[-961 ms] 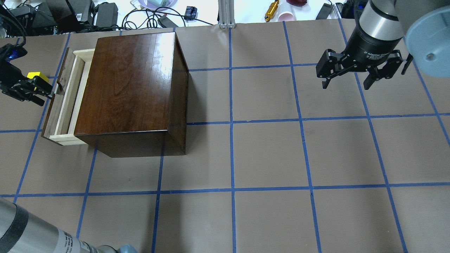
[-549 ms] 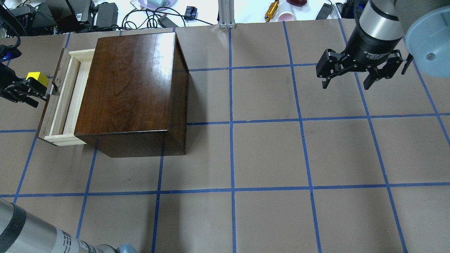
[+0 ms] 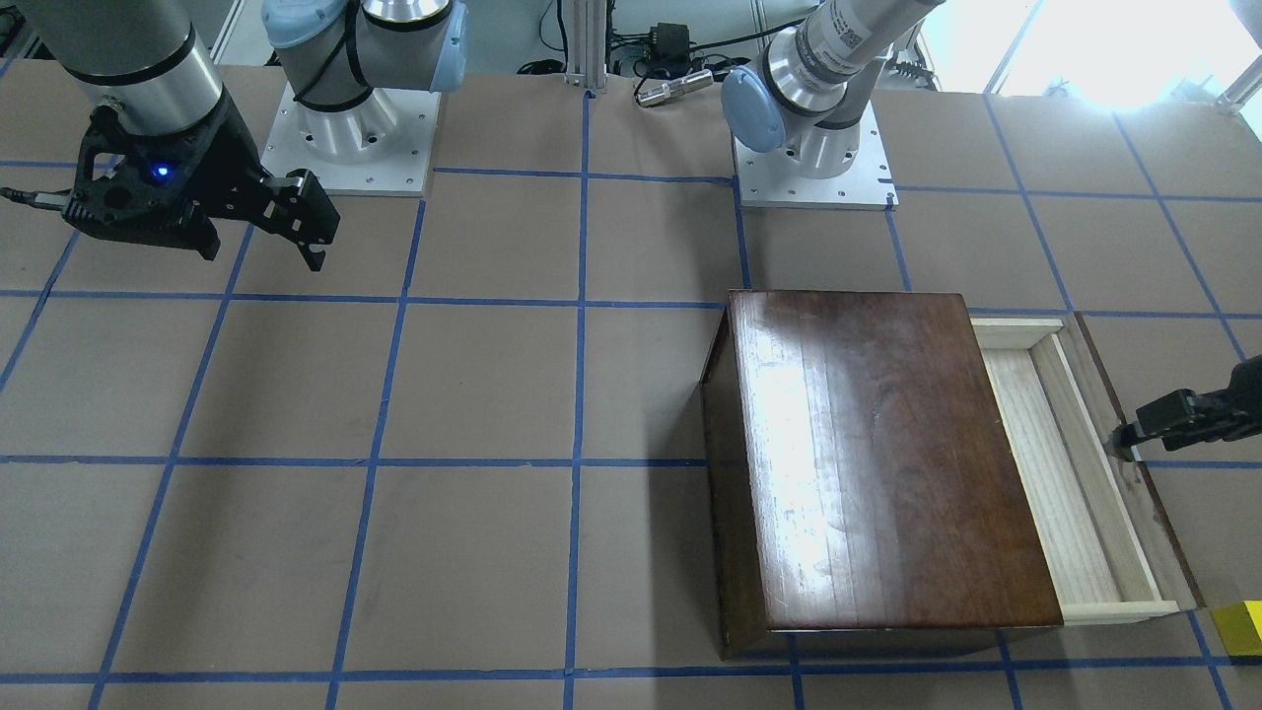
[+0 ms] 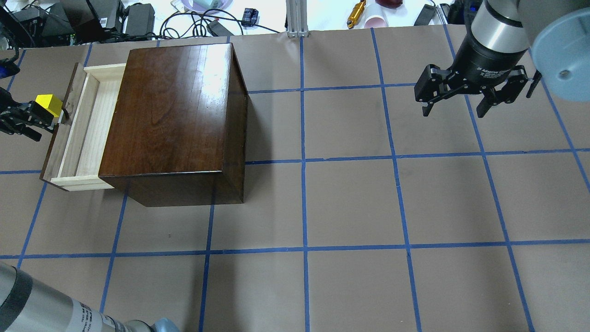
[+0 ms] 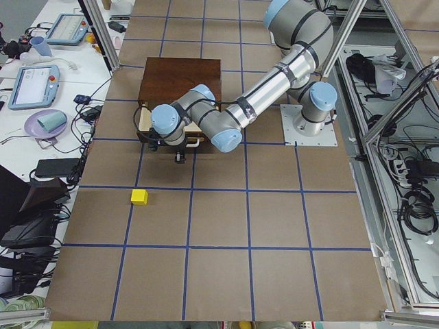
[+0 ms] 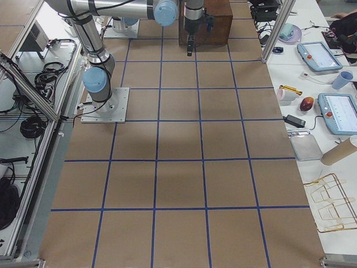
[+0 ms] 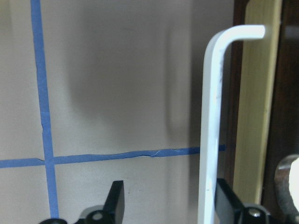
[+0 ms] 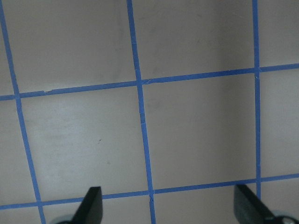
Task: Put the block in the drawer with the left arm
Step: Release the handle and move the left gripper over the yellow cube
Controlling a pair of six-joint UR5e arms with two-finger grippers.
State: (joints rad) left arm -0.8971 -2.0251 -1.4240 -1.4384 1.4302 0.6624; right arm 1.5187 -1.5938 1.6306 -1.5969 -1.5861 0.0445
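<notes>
The dark brown cabinet (image 4: 170, 115) stands at the table's left. Its pale wood drawer (image 4: 85, 131) is pulled partly out toward the left, and it is empty. My left gripper (image 4: 46, 125) is at the drawer's dark front panel (image 4: 57, 133). In the left wrist view its fingers (image 7: 117, 205) stand apart, with the white handle (image 7: 209, 116) against the inside of the right finger. The yellow block (image 4: 48, 104) sits on the table just beside that gripper, outside the drawer; it also shows in the exterior left view (image 5: 139, 197). My right gripper (image 4: 454, 110) hangs open and empty at the far right.
Brown paper with a blue tape grid covers the table (image 4: 350, 203). Cables, chargers and small items (image 4: 138, 18) lie beyond the far edge. The left arm's link (image 4: 41, 309) crosses the near left corner.
The drawer has slid further out to the left, and my left gripper has moved left with its handle. The block and the right arm have not moved.
</notes>
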